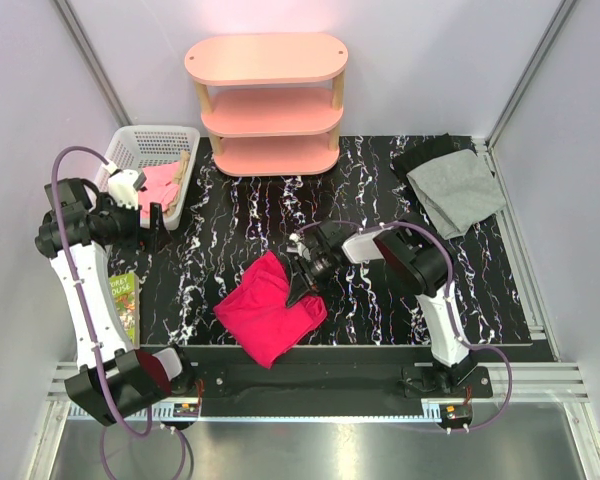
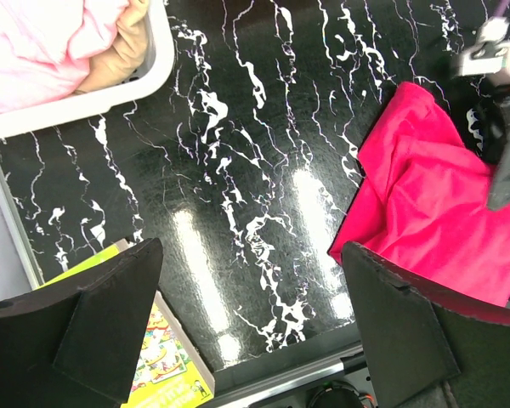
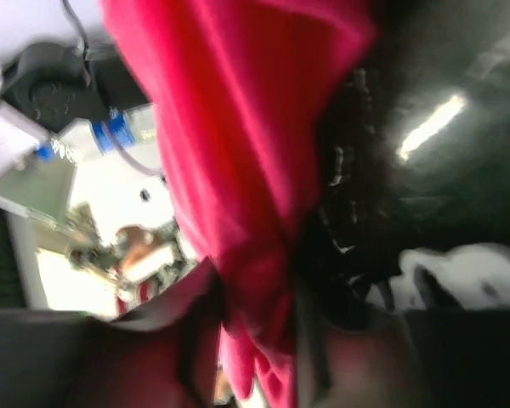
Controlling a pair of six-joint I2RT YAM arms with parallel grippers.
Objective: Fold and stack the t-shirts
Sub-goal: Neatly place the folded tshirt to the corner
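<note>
The crimson-red t-shirt (image 1: 268, 308) lies bunched near the table's front edge. It also shows at the right of the left wrist view (image 2: 433, 204). My right gripper (image 1: 302, 282) is closing on the red shirt's right edge; in the blurred right wrist view the red cloth (image 3: 238, 153) runs between its fingers. The light grey t-shirt (image 1: 457, 190) lies folded at the back right corner. My left gripper (image 1: 156, 222) is open and empty, raised at the far left beside the basket; its fingers (image 2: 93, 331) frame bare table.
A white basket (image 1: 130, 150) with pink cloth stands at the back left. A pink three-tier shelf (image 1: 268, 105) stands at the back middle. A yellow-green book (image 1: 126, 300) lies at the left front. A dark cloth (image 1: 420, 155) lies under the grey shirt.
</note>
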